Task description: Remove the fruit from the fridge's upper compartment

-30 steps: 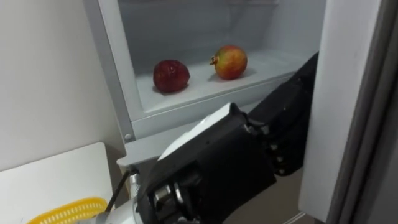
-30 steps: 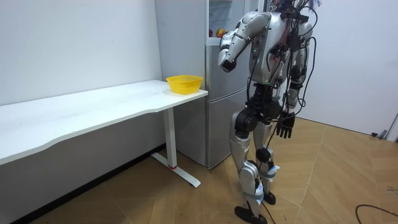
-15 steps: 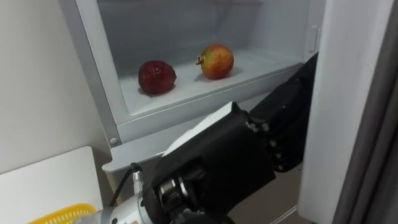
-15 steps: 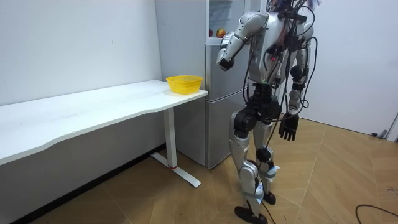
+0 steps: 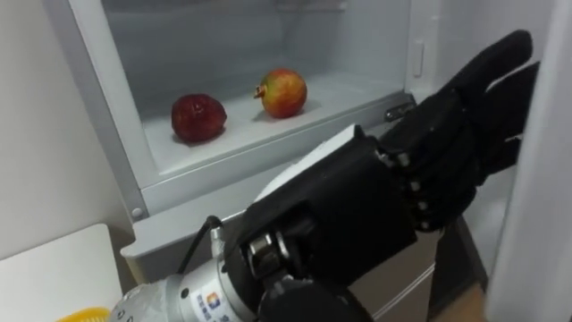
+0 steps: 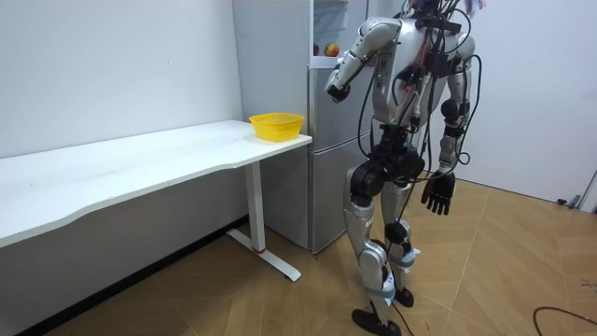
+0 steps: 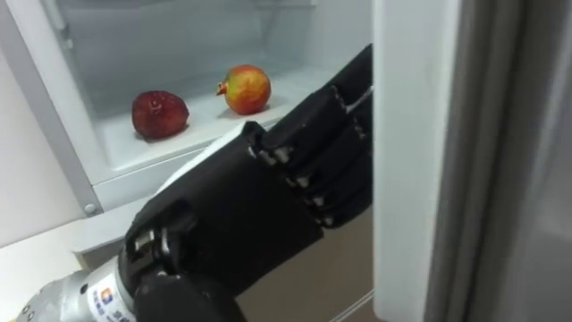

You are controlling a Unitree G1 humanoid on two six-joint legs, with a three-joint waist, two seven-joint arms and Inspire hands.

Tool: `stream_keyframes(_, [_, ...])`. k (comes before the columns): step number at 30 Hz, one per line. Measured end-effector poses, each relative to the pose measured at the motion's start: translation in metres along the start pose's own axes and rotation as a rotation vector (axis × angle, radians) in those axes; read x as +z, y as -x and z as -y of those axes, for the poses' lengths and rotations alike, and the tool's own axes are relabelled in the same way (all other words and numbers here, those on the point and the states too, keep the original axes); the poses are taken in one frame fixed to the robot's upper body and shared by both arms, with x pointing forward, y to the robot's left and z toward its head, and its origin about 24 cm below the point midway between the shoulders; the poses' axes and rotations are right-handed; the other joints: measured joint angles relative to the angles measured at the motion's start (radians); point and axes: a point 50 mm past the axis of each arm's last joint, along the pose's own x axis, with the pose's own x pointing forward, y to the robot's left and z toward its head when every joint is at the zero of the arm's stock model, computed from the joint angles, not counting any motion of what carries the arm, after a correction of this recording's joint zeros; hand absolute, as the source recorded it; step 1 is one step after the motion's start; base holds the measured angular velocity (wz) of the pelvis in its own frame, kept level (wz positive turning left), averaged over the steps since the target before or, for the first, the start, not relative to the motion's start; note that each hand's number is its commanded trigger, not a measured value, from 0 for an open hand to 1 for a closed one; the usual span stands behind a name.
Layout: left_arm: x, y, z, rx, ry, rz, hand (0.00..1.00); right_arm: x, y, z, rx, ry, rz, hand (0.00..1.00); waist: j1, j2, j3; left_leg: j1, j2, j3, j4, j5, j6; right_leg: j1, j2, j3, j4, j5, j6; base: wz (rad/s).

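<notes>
fridge shelf [image 5: 344,89] with pomegranate [image 5: 283,93], crown leftward toward dark red fruit [image 5: 197,118]

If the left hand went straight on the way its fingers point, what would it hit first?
Probably the open fridge door: the left hand points up and right, fingertips by the door's edge, away from the yellow-red fruit. Depth is unclear.

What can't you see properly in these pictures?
- Right eye view: the fingertips of the left hand are hidden behind the fridge door, so I cannot tell whether they touch it.
- Left eye view: the yellow bowl is cut off by the bottom edge; just a sliver of rim shows.
- Room view: the fruits on the fridge shelf are too small to tell what kind they are.
</notes>
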Motion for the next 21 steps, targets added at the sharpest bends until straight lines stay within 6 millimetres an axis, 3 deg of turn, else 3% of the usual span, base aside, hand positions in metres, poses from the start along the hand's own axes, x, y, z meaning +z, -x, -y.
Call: stream_keyframes(21, [-0.004, -0.006, -0.019, 0.032, 0.054, -0.024, 0.0, -0.001, 0.0, 0.005, -0.011, -0.07, -0.025, 0.0, -0.037, 0.007, 0.0017, 0.006, 0.004, 0.0, 0.001, 0.0, 0.0, 0.001, 0.004, 0.025, -0.001, 0.002, -0.001, -0.02])
